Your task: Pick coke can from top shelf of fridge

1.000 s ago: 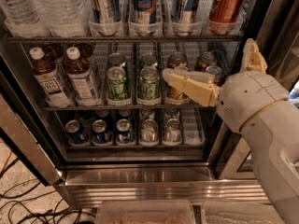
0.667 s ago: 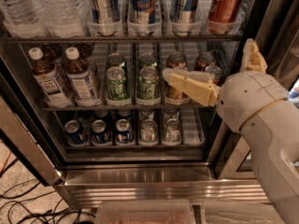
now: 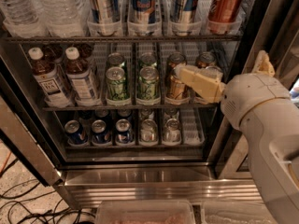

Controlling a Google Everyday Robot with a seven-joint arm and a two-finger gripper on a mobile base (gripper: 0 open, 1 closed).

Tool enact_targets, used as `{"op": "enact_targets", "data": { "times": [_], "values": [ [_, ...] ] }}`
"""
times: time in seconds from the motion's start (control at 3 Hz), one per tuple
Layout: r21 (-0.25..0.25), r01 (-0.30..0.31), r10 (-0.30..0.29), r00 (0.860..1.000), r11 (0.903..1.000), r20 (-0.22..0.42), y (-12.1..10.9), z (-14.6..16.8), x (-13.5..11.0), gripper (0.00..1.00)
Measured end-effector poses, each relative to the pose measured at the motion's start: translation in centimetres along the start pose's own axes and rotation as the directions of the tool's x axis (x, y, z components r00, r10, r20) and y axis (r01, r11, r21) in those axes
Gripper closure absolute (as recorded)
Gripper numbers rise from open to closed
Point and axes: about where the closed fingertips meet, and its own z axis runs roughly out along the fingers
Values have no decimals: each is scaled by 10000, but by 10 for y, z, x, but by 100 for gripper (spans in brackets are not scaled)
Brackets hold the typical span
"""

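The coke can [image 3: 225, 3], red-orange with white script, stands at the right end of the top shelf [image 3: 121, 38] in a clear lane tray, its top cut off by the frame edge. Taller silver-and-blue cans stand left of it. My gripper [image 3: 221, 62] is open and empty in front of the fridge [image 3: 140, 181], at the level of the middle rack and below the coke can. One cream finger [image 3: 198, 82] lies across the bronze cans there. The other finger [image 3: 264, 63] points up by the dark door frame.
Water bottles [image 3: 42, 6] fill the top shelf's left end. The middle rack holds tea bottles [image 3: 49, 80], green cans [image 3: 117, 84] and gold-bronze cans [image 3: 174, 85]. The lower rack holds blue and silver cans [image 3: 100, 132]. Cables [image 3: 28, 204] lie on the floor at the left. A clear bin [image 3: 145, 213] sits at the bottom.
My gripper has shifted slightly to the right in front of the middle rack. The cans and bottles have not moved.
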Motion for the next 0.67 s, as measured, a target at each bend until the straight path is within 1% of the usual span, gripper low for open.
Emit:
{"op": "enact_targets", "data": {
  "times": [0.33,0.67],
  "values": [
    [760,-104,100,9999,9971,56,-15,3,1,0],
    [1163,-114,75,9994,9931,337,-24,5,-6,0]
  ]
}}
